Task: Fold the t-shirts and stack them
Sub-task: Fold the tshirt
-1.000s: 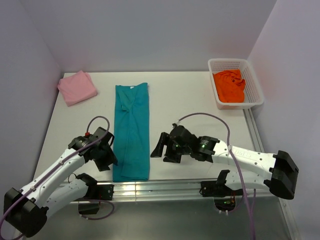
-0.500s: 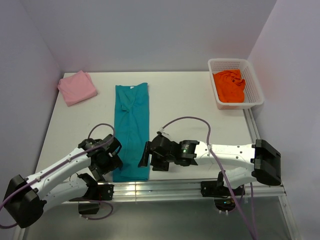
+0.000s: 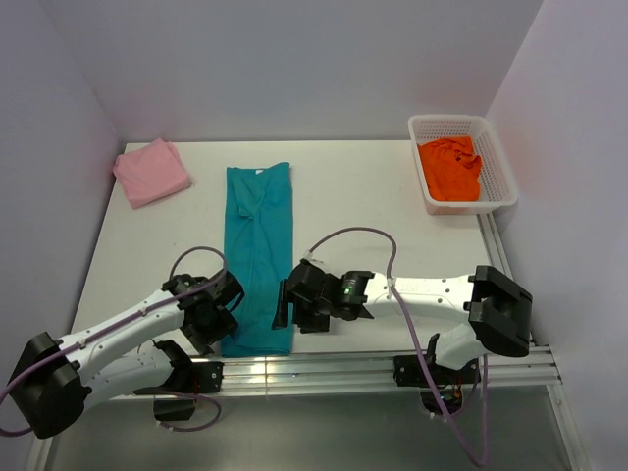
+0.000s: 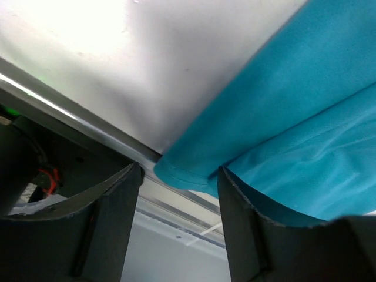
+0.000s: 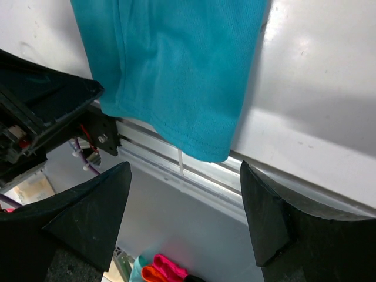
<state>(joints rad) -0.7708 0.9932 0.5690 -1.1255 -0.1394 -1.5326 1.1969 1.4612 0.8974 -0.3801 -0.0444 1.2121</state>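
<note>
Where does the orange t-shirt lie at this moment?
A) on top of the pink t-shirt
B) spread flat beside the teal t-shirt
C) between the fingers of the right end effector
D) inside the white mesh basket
D: the orange t-shirt sits crumpled inside the white mesh basket, at the far right of the top view.

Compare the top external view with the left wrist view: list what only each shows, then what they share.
Only top external: the folded pale pink fabric t-shirt, the bright orange fabric t-shirt in the white plastic mesh basket, the right gripper. Only left wrist: a stitched hem corner over the near metal rail, between open fingers. Both: the long teal fabric t-shirt, the white table, the left gripper.
</note>
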